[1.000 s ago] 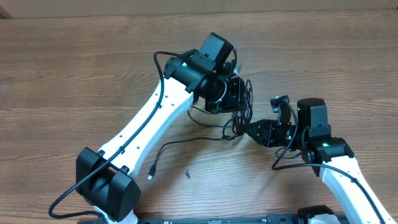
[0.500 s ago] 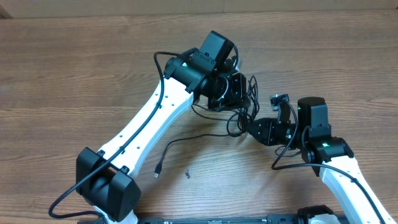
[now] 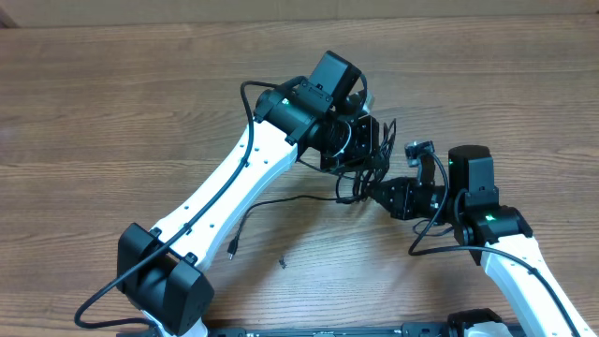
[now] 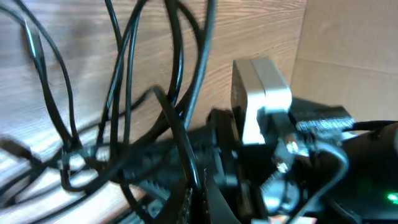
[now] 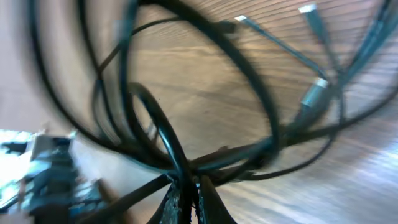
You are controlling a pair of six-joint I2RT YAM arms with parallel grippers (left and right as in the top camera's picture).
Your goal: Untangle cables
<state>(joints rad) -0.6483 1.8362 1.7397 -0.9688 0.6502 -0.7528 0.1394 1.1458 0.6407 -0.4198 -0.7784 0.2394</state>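
The cables [image 3: 361, 174] are a looped black bundle hanging between my two grippers at the table's middle. One strand [image 3: 281, 199] trails left across the wood to a small plug [image 3: 231, 249]. My left gripper [image 3: 367, 140] holds the top of the bundle; in the left wrist view it [image 4: 198, 199] is shut on a black cable, with loops [image 4: 124, 81] fanning out above. My right gripper [image 3: 372, 193] is at the bundle's right side. Seen from the right wrist, it [image 5: 188, 198] is shut on a cable where strands cross, with silver-tipped plugs [image 5: 314, 93] dangling beyond.
A small dark speck [image 3: 281, 263] lies on the wooden table [image 3: 112, 112] near the front. The right arm's wrist camera block [image 4: 261, 93] is close beside the left gripper. The left arm's white link [image 3: 225, 183] crosses the table's left half.
My right gripper has closed onto a strand of the bundle. The left gripper has shifted right with the bundle, and the trailing strand and its plug were dragged toward it.
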